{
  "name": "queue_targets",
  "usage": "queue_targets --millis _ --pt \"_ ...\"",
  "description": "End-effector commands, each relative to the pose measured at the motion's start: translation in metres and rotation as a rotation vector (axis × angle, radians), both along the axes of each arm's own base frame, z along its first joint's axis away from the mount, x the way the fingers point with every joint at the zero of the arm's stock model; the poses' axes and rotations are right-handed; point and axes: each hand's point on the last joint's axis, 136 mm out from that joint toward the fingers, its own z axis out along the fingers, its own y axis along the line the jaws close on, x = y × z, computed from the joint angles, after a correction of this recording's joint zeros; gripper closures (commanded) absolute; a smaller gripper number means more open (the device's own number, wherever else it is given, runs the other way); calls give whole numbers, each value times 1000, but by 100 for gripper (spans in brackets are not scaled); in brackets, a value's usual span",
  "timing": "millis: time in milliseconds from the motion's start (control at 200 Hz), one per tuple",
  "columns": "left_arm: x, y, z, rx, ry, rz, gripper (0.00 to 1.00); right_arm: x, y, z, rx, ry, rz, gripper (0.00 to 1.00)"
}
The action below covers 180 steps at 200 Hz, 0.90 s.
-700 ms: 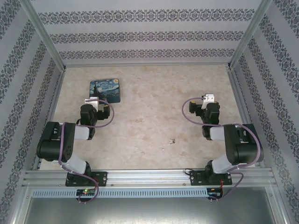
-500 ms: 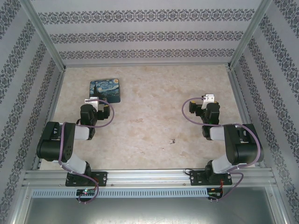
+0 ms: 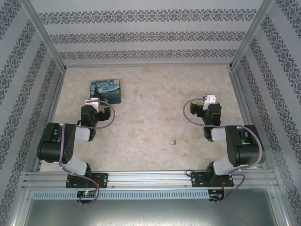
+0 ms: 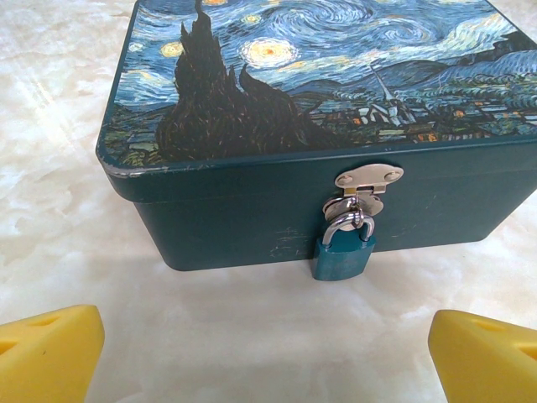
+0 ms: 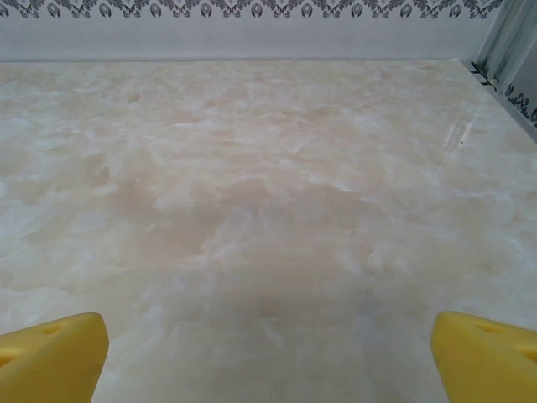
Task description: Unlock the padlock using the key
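Note:
The padlock [image 4: 343, 251] has a teal body and a silver shackle. It hangs from the hasp [image 4: 368, 178] on the front of the starry-night tin [image 4: 319, 101], its body touching the table. My left gripper [image 4: 268, 353] is open just in front of it, its yellow fingertips [image 4: 50, 348] wide apart and holding nothing. From above, the left gripper [image 3: 95, 101] sits at the tin's [image 3: 106, 91] near edge. A tiny dark item that looks like the key [image 3: 174, 141] lies mid-table between the arms. My right gripper [image 5: 268, 353] is open over bare table, also seen from above [image 3: 207, 100].
The marble-patterned table [image 3: 150, 94] is boxed in by patterned walls and metal posts. A frame rail [image 5: 503, 42] runs along the right edge near the right gripper. The arm bases [image 3: 84, 179] stand at the near edge.

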Motion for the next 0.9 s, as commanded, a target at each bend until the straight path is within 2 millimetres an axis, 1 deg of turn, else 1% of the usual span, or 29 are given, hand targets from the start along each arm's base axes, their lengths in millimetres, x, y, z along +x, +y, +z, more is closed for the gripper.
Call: queue_targets --millis 0,60,100,175,215,280,320,380,440,460,475,530,595,674,684,744,804,814,819,894 --pt "7 -1 15 13 -46 -24 0 5 0 12 23 -43 13 2" --pt "7 -2 21 20 -49 -31 0 5 0 13 25 -49 11 2" --pt "6 -2 26 27 -45 -27 0 5 -4 18 28 -61 -11 2" --pt "2 3 43 30 -56 7 0 3 -6 27 22 -50 -26 2" --pt "-1 7 51 30 -59 31 0 3 -9 35 21 -45 -43 2" --pt "-6 13 68 10 -68 80 0 -1 -12 42 40 10 -68 2" --pt "-8 17 79 -10 -65 112 0 -3 -13 47 83 49 -94 2" --pt "-10 17 91 -42 -41 128 0 -5 -15 55 177 110 -134 2" --pt "-9 20 104 -76 -31 168 0 -6 -16 63 250 154 -179 2" --pt "-9 23 106 -89 -17 188 0 -7 -15 66 273 166 -181 2" --pt "-7 24 111 -100 -16 199 0 -7 -13 68 288 175 -173 2" --pt "-3 31 114 -147 39 239 0 -5 0 75 330 180 -109 2" --pt "8 37 114 -210 116 264 0 -5 17 80 388 181 -29 2" --pt "26 42 110 -285 198 261 0 -10 33 81 457 193 41 2" --pt "27 42 107 -294 211 260 0 -10 35 82 466 193 49 2" --pt "43 45 108 -339 233 244 0 -15 48 84 527 201 108 2" --pt "58 50 104 -388 261 240 0 -21 60 85 576 218 150 2" --pt "60 52 99 -396 273 242 0 -22 62 84 581 224 155 2" --pt "61 52 100 -400 272 241 0 -22 62 84 583 226 157 2" --pt "77 62 90 -448 312 250 0 -27 70 81 620 251 170 2"
